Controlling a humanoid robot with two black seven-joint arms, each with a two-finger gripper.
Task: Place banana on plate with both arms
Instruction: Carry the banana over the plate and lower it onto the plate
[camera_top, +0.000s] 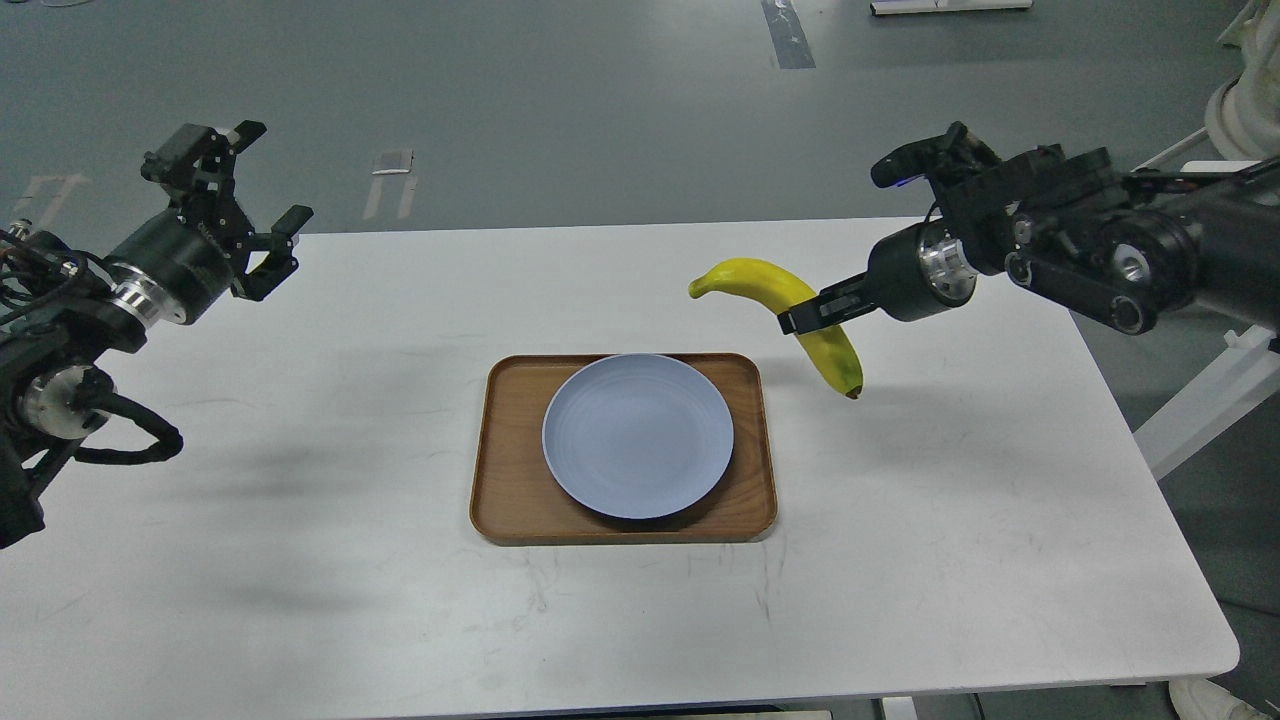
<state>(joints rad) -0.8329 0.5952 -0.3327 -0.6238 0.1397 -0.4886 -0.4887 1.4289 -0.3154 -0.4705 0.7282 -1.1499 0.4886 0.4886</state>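
My right gripper (800, 318) is shut on the yellow banana (770, 285) at its middle and holds it in the air, above the table just right of and beyond the tray's far right corner. The banana's stem end points left and its dark tip hangs down to the right. The pale blue plate (637, 436) lies empty on the brown tray (500, 500) in the middle of the table. My left gripper (258, 205) is open and empty, raised over the table's far left corner.
The white table (300, 600) bears only the tray and plate. A second white table's edge and legs (1215, 390) stand off to the right. Grey floor lies beyond.
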